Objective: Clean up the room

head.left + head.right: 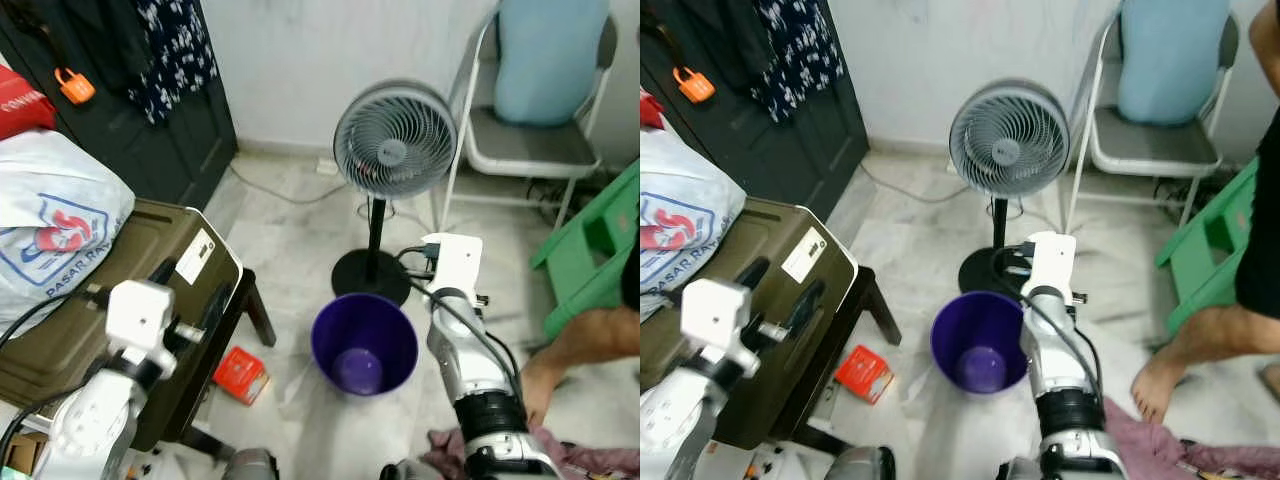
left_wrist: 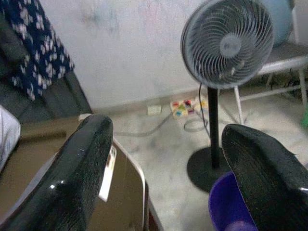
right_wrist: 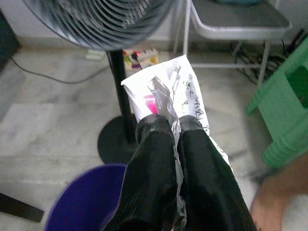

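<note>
My right gripper clamped tight on crumpled paper, held above floor just beside purple bin, short of rim; judged: staged for drop into bin. My left gripper spread wide, empty, over case, kept clear. Red box on floor beside bin, not yet collected.
</note>
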Controlling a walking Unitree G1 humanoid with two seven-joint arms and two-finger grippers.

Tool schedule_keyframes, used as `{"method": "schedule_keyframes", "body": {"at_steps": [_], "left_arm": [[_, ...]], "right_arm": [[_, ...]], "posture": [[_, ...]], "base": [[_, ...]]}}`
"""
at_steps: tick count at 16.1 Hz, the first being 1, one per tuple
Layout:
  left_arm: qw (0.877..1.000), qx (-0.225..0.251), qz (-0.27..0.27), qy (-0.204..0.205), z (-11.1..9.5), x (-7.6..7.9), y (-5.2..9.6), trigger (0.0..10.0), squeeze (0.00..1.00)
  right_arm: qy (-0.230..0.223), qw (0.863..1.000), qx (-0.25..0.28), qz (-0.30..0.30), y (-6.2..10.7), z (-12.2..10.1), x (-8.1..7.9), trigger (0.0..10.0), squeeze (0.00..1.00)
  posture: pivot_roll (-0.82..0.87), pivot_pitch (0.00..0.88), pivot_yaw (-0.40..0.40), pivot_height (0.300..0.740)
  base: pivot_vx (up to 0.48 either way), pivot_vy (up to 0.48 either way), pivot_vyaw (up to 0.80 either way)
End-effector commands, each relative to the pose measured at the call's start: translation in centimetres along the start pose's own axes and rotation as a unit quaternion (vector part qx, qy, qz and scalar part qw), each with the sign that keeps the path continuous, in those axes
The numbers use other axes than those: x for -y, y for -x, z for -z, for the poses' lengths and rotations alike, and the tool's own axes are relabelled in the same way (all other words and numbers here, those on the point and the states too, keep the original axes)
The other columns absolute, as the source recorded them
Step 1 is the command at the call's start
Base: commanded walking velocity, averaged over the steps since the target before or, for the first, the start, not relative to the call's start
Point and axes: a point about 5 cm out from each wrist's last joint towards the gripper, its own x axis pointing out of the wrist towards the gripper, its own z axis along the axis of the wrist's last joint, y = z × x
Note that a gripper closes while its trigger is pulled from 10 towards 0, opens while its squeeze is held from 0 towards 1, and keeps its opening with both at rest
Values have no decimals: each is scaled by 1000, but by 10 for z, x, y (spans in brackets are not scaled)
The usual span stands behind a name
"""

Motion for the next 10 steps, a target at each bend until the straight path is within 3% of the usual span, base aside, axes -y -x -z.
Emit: {"method": "schedule_keyframes", "body": {"at_steps": [1, 4, 6, 8, 10], "left_arm": [[1000, -4, -2, -14, -6, -5, 8, 10000, 0], [999, -20, -2, -28, -10, -10, 23, 10000, 0], [999, -30, -7, -35, -13, -14, 34, 10000, 0], [999, -35, -10, -35, -14, -15, 37, 10000, 0], [998, -54, -9, -35, -15, -12, 50, 10000, 0]], "right_arm": [[-4, 1000, -3, -1, -4, -1, -4, 10000, 0], [-3, 1000, -2, -2, -6, 0, -11, 10000, 0], [-3, 1000, 1, -25, -7, -3, -24, 10000, 0], [-2, 999, 1, -33, -8, -5, -30, 10000, 0], [7, 999, 11, -39, -13, -10, -37, 10000, 0]], "posture": [[250, 160, 113, 740], [296, 185, 144, 740], [326, 218, 160, 740], [331, 229, 163, 740], [357, 266, 174, 740]], "base": [[0, 0, 0], [0, 0, 0], [0, 0, 0], [0, 0, 0], [0, 0, 0]]}}
